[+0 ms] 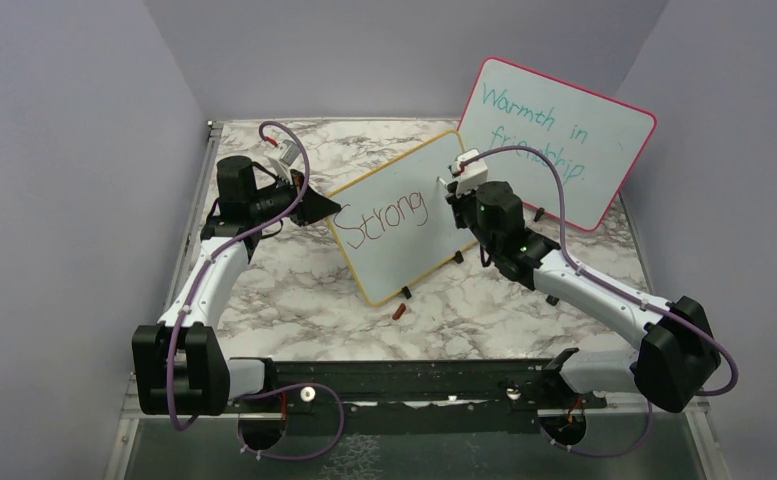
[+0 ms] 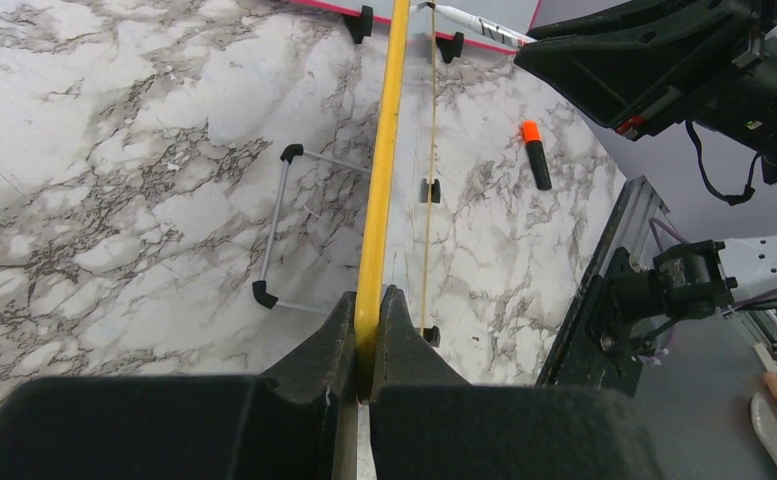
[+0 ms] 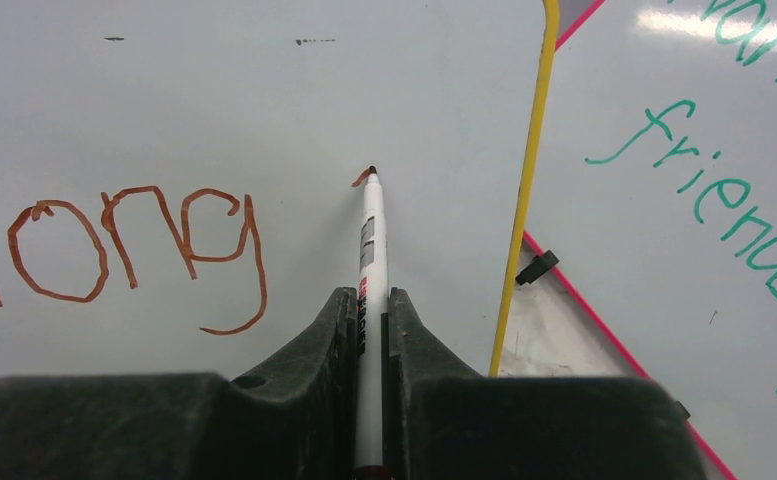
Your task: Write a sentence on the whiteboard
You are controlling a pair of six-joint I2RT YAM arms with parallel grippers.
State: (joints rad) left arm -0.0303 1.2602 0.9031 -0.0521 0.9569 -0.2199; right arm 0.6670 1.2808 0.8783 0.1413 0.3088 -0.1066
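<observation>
Whiteboard (image 1: 414,252) stands tilted on tabletop (image 1: 294,290), left tool (image 2: 367,300) clamped on its frame, right tool (image 3: 367,300) clamped on marker (image 3: 372,230), tip past begun sentence (image 1: 389,215); hard pressing could twist board, skewing letters.

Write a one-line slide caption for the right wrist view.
Right gripper shut on a white marker, tip on the whiteboard beside red-brown lettering; pink-framed board with teal writing behind.

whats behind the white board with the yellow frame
A pink-framed white board with teal handwriting stands there, partly covered by the yellow-framed white board. The left wrist view shows a grey wire stand at its back.
</observation>
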